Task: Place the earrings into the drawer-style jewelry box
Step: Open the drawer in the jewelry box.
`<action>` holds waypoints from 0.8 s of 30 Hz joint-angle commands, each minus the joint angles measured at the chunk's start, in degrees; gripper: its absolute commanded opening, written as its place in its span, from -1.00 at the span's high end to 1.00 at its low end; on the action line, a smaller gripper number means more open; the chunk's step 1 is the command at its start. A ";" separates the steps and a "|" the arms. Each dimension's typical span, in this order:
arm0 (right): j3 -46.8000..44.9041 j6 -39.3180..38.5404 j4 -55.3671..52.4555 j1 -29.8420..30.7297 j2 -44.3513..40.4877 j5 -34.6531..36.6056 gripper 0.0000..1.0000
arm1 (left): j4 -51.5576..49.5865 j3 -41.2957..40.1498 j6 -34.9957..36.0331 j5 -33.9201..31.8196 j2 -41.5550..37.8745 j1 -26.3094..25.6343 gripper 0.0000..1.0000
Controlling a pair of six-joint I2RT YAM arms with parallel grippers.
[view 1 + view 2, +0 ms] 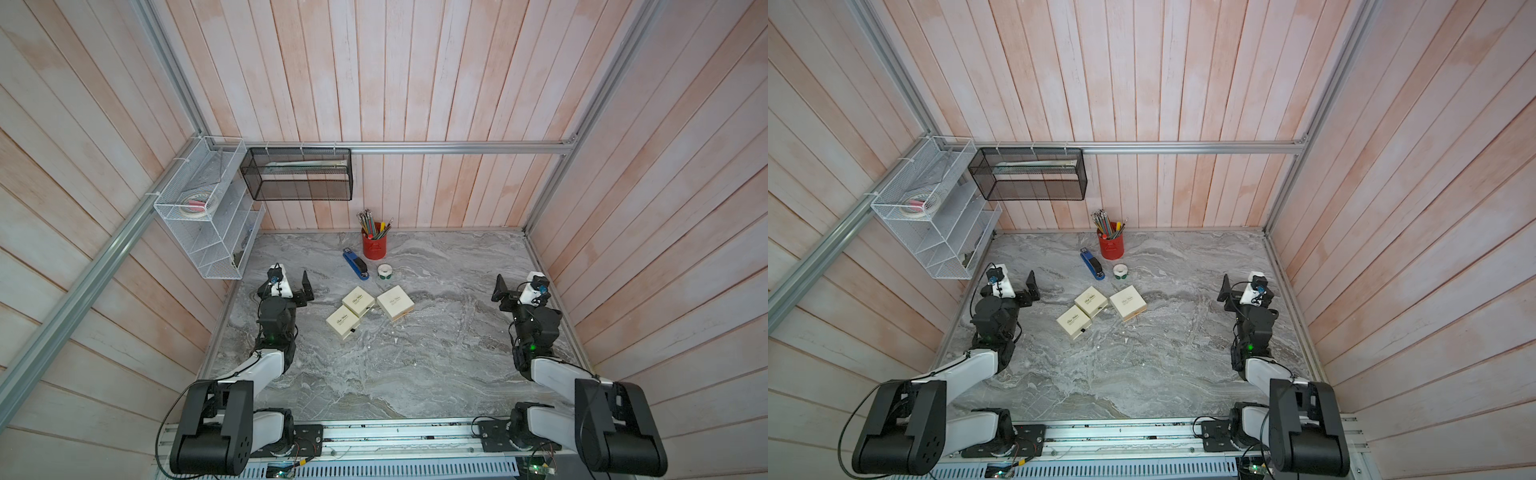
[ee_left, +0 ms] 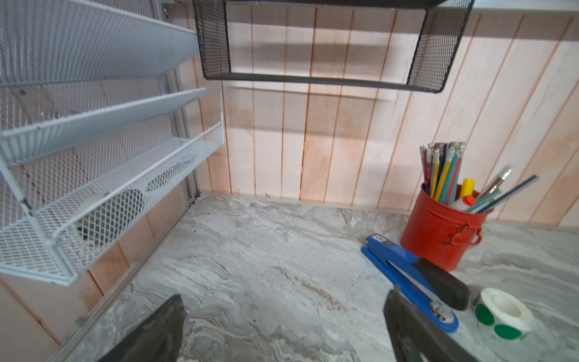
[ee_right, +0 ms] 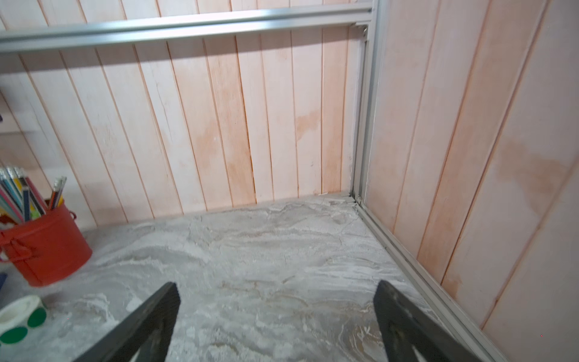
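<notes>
Earrings: too small to pick out for certain. A couple of pale specks (image 1: 392, 333) on the counter (image 1: 415, 374), nearer the robot than the red pencil cup (image 1: 374, 245), might be them, but I cannot tell.

Starting left of the cup, the left gripper (image 2: 285, 299) hangs well above bare counter with its jaws spread wide and nothing between them. Just this side of the cup lie a blue stapler (image 1: 355, 264) and a sticker roll (image 1: 385, 271). Nearer the robot again sit three cream jewelry boxes (image 1: 358, 301). They are square, flat-lidded and clustered close, all resting flat. The box farthest from the cup (image 1: 343, 322) shows a small dark pull on its side, and every drawer looks shut.

Well off to the cup's right, the right gripper (image 3: 277, 286) is likewise wide open and empty.

By my read nothing has started and both arms are parked clear of the boxes. The next move calls for one gripper to steady a box and the other to draw out the drawer by that little pull. Then comes a delicate pinch on the earrings.
</notes>
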 commanded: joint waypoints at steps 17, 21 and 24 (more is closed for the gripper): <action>9.44 21.41 -25.02 -0.23 -4.31 -20.50 -0.85 | -31.95 18.05 -18.66 22.77 9.12 -3.10 -0.99; 13.69 15.75 -30.52 8.90 1.08 -21.42 -0.73 | -33.30 19.95 -18.95 29.25 15.02 -3.89 -0.99; 17.06 10.24 -34.75 19.46 5.35 -18.39 -0.71 | -34.90 20.99 -18.72 32.49 18.32 -3.87 -1.00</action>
